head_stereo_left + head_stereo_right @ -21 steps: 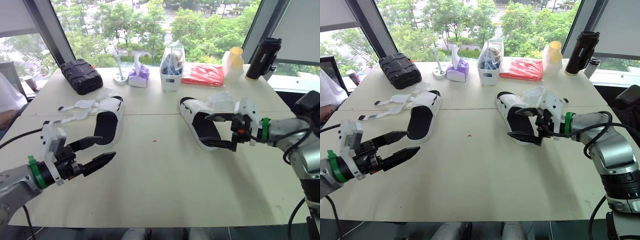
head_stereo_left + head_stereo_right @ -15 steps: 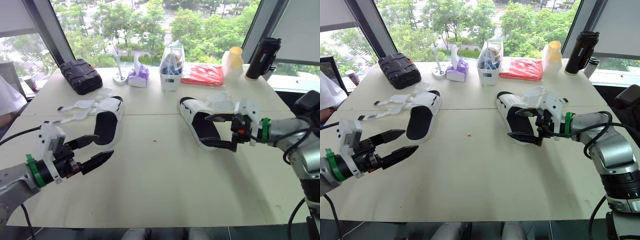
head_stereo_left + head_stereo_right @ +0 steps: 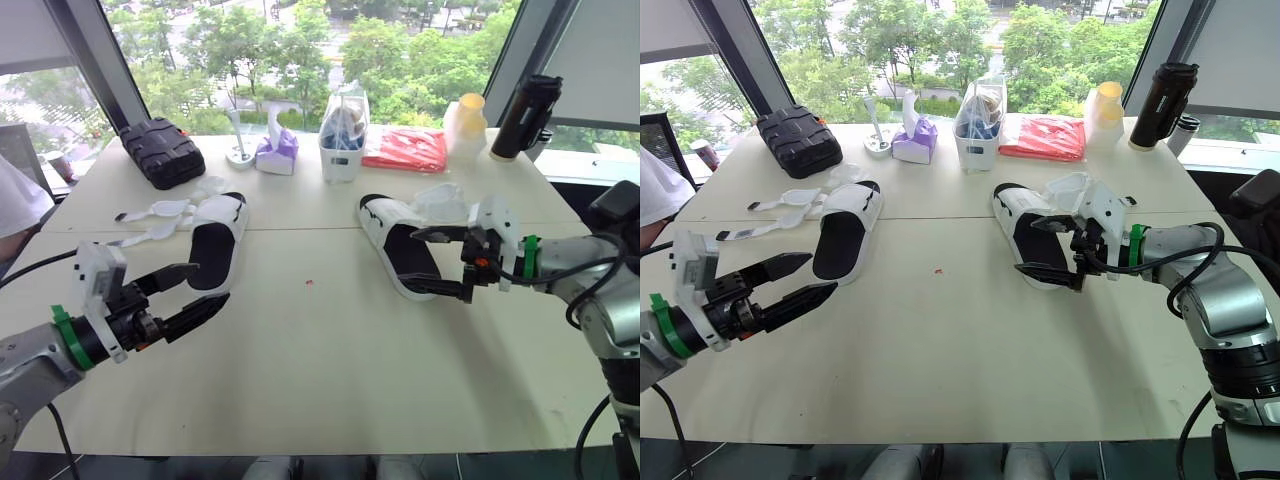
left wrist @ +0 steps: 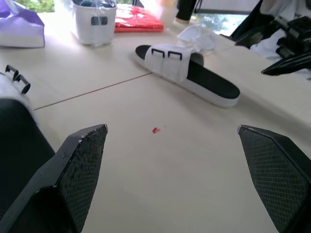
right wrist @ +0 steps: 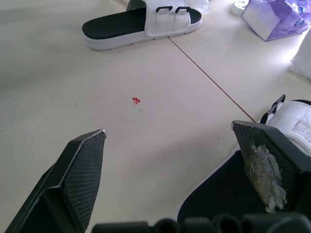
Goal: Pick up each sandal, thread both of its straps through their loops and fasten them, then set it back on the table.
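Two white sandals with black footbeds lie on the cream table [image 3: 330,350]. The left sandal [image 3: 213,252] lies at mid left, its two white straps [image 3: 160,212] loose and spread out to its left. The right sandal [image 3: 402,248] lies at mid right, its straps [image 3: 440,203] loose beside it. My left gripper [image 3: 187,292] hovers open just short of the left sandal's heel, empty. My right gripper [image 3: 437,263] is open over the heel end of the right sandal, one finger above it and one near its outer edge, holding nothing.
Along the window edge stand a black case [image 3: 163,151], a purple tissue box [image 3: 278,152], a white container of items [image 3: 343,135], a red packet [image 3: 407,148], a yellow-capped bottle [image 3: 466,125] and a black flask [image 3: 526,116]. A small red speck [image 3: 309,282] lies between the sandals. A person's sleeve [image 3: 18,200] shows far left.
My left gripper has moved forward and up toward the left sandal's heel, still open. The right gripper has not moved.
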Motion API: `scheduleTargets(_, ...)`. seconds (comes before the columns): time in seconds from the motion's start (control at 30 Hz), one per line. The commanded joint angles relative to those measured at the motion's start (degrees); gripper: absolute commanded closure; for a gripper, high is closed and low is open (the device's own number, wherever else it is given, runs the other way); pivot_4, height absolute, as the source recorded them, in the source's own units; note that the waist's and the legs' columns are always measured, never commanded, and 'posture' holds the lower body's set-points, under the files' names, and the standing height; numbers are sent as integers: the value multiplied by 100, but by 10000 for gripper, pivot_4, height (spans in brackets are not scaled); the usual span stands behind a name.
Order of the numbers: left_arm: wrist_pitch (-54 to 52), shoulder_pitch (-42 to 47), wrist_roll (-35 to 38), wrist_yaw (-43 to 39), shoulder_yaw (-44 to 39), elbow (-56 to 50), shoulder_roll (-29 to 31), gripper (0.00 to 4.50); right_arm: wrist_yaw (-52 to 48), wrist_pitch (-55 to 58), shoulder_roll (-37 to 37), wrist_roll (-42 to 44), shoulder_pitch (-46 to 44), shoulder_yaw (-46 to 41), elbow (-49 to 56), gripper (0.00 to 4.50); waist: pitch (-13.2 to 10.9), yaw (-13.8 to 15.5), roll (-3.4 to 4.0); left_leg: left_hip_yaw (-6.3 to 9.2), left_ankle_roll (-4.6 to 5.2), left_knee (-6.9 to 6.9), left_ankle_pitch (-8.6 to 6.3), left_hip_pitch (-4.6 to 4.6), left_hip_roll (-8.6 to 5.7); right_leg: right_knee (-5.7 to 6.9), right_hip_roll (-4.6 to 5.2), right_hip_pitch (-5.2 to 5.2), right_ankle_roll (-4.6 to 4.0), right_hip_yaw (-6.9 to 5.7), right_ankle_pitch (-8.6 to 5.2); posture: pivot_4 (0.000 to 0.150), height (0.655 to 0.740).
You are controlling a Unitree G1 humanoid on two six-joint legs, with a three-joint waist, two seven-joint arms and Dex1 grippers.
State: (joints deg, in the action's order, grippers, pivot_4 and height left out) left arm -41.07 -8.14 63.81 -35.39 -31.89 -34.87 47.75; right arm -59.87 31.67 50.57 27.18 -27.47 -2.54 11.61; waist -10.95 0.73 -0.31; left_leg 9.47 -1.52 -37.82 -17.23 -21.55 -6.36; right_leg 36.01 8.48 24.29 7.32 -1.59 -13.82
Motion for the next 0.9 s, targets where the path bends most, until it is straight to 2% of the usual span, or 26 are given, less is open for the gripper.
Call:
scheduleTargets(0.03, 28, 83, 94, 60, -135, -118, 13, 321, 76, -54, -21, -8, -50, -104, 211, 0, 0, 2, 0, 0, 0, 0, 0, 0, 0, 0, 0, 0, 0, 0, 0, 1500, 7400)
scheduleTargets(0.37, 67, 170, 89, 191, 34, -155, -95, 321, 459, -354, -252, -347, -141, -7, 119, 0, 0, -1, 0, 0, 0, 0, 0, 0, 0, 0, -1, 0, 0, 1, 0, 1500, 7400)
scheduleTargets(0.5, 101, 195, 16, 285, 259, -259, -211, 321, 1118, -1077, -517, -1436, -374, 462, -442, 0, 0, -7, 0, -3, -2, 0, 1, 1, 0, 1, 0, 0, -1, 3, 1, 1500, 7400)
scheduleTargets(0.57, 121, 217, -58, 328, 370, -295, -270, 321, 1299, -1150, -674, -1691, -503, 622, -680, 0, 1, -5, 0, -5, -3, 0, 2, 3, -1, 2, -1, 0, -1, 6, 1, 1500, 7400)
scheduleTargets(0.7, 156, 322, -135, 480, 639, -393, -452, 321, 2237, -2312, -876, -3545, -937, 1699, -1889, 0, 1, -18, -1, -5, -39, 0, 22, 2, -1, 4, -2, 3, -2, 7, 1, 1500, 7400)
scheduleTargets(0.9, 192, 341, -236, 534, 769, -442, -567, 321, 3656, -3503, -1306, -5128, -1652, 2434, -3457, 0, 3, -50, -3, -13, -48, 0, 28, 7, -1, 9, -6, 6, -5, 21, 4, 1500, 7400)
